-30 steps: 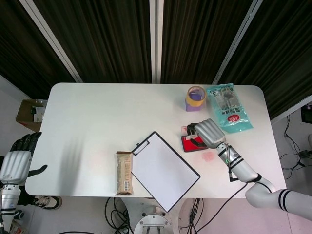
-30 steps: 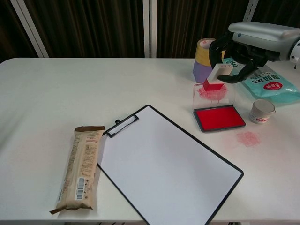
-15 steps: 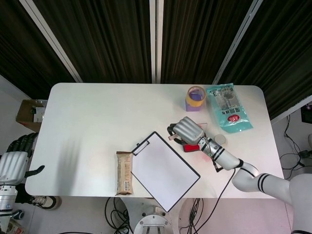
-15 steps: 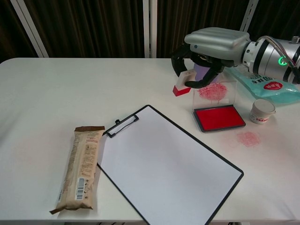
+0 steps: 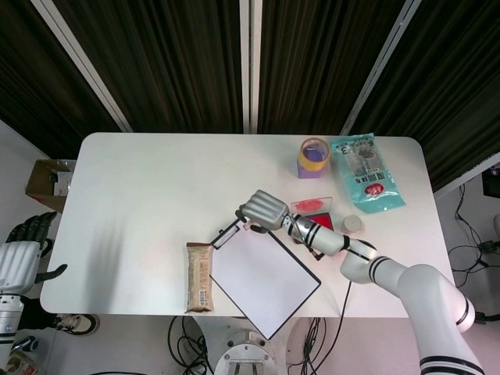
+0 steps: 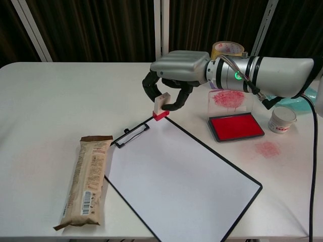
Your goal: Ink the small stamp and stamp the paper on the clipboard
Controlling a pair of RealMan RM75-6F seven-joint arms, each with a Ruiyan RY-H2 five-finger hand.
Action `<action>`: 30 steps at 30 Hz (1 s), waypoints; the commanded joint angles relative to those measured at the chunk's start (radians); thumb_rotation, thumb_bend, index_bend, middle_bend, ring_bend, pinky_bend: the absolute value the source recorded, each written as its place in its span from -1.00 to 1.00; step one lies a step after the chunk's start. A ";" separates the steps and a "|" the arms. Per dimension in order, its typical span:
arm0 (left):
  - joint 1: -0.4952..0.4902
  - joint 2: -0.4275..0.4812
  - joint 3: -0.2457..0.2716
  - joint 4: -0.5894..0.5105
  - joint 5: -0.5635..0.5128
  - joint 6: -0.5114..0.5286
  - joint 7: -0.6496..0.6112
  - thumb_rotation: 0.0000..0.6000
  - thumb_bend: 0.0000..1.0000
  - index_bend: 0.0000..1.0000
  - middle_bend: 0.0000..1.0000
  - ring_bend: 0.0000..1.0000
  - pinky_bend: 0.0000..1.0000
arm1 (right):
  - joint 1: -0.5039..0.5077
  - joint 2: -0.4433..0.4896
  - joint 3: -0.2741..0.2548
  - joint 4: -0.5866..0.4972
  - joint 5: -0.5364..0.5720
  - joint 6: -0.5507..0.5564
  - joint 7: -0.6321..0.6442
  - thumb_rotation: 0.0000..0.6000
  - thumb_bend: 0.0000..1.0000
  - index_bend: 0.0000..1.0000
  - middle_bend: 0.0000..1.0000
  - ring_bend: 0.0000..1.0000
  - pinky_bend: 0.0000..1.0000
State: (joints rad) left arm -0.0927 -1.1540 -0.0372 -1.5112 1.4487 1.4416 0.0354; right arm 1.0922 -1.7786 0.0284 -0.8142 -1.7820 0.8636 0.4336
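My right hand holds the small stamp, a pale block with a red inked base, tilted. It hangs just above the upper edge of the white paper on the clipboard, right of the black clip. The open red ink pad lies to the right, its clear lid smeared red. My left hand hangs off the table's left edge, fingers apart, holding nothing.
A wrapped snack bar lies left of the clipboard. A small white jar, a teal packet, and a tape roll on a purple cup stand at the right back. A red ink smudge marks the table.
My right hand carried the stamp leftward from above the ink pad to the clipboard's upper edge and lowered it. The left hand barely moved.
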 commanded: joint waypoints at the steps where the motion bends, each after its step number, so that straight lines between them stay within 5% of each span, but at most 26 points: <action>1: 0.000 0.003 -0.001 0.004 -0.004 -0.004 -0.003 1.00 -1.00 -0.87 -0.78 -0.80 -0.63 | 0.034 -0.029 -0.002 0.040 0.026 -0.053 0.042 1.00 -0.04 1.00 0.71 0.66 0.87; 30: 0.003 0.008 -0.011 0.032 -0.036 -0.020 -0.037 1.00 -1.00 -0.87 -0.78 -0.80 -0.63 | 0.109 -0.138 -0.096 0.236 0.044 -0.094 0.194 1.00 -0.03 1.00 0.71 0.66 0.87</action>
State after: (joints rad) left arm -0.0895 -1.1459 -0.0479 -1.4794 1.4124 1.4214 -0.0016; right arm 1.1996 -1.9154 -0.0672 -0.5796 -1.7396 0.7693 0.6265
